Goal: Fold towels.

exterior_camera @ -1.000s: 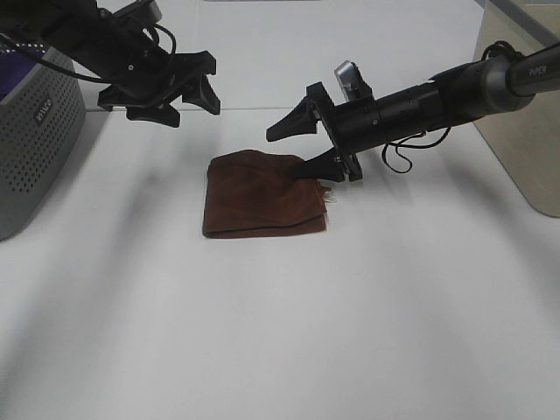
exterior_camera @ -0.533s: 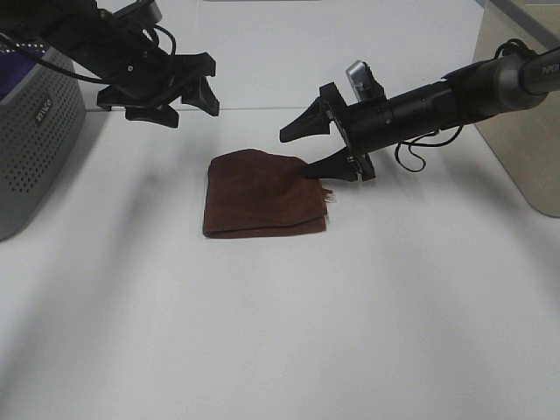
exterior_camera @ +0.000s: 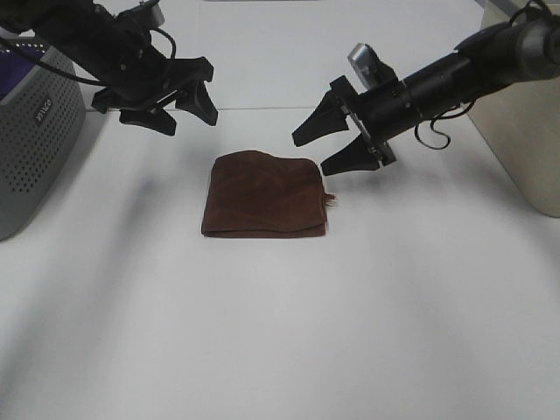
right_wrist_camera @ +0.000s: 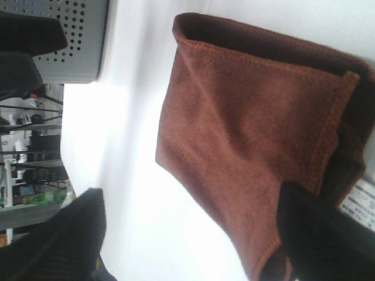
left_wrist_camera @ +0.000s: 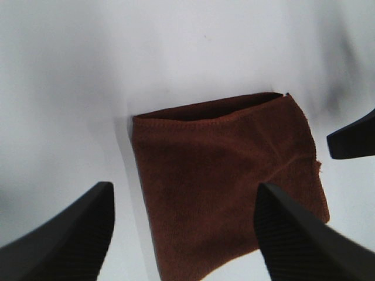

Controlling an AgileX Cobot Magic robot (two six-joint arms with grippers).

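A brown towel (exterior_camera: 263,195) lies folded into a small rectangle on the white table (exterior_camera: 280,332), with a small tag at its right edge. It also shows in the left wrist view (left_wrist_camera: 228,175) and in the right wrist view (right_wrist_camera: 252,140). My left gripper (exterior_camera: 166,109) is open and empty, above and behind the towel's left corner. My right gripper (exterior_camera: 331,149) is open and empty, just off the towel's back right corner and clear of it.
A grey perforated box (exterior_camera: 31,140) stands at the left edge of the table. A beige panel (exterior_camera: 525,131) stands at the right edge.
My right gripper has let go of the towel's right edge and pulled back up and to the right. The towel now lies flat. The left arm has barely moved.
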